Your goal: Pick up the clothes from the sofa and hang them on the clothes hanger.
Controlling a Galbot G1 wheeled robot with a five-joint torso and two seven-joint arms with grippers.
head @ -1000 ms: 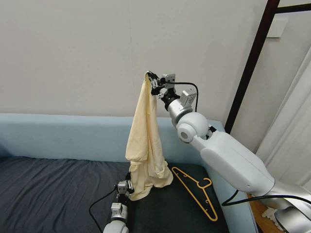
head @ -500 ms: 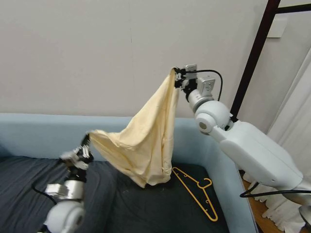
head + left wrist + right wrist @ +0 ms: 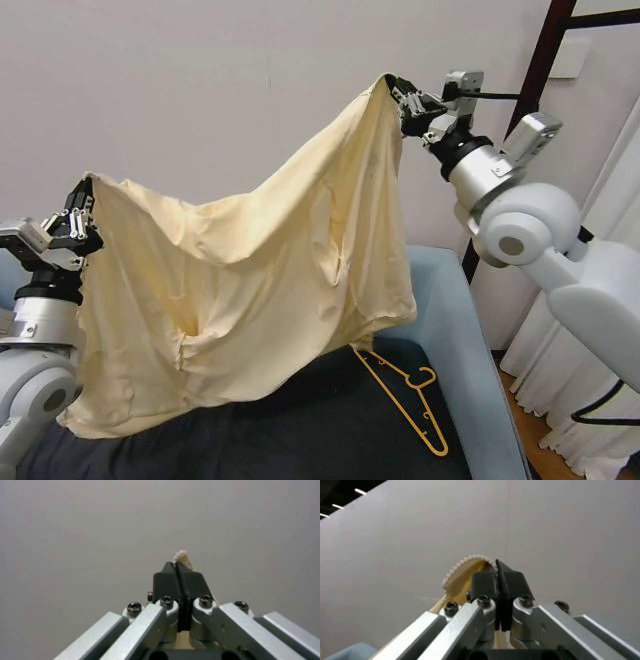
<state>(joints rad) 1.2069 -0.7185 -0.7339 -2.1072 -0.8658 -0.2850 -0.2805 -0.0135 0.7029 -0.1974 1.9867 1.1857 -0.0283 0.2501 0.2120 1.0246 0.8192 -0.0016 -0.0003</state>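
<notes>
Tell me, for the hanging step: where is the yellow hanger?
Head view: the yellow hanger lies on the dark sofa seat, robot's right side, just below the hem of the cream garment.

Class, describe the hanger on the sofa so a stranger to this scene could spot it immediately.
Find the pale blue sofa with its dark seat. On that seat near the right end, below the spread yellow garment, lies the hanger: the only thin orange outline, hooked.

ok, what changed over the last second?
The left end effector, shut on a corner of the yellow garment, swung up and out to the left. The right end effector lifted its corner higher and rightward, spreading it wide. Right grip unchanged; hanger stays on the sofa.
</notes>
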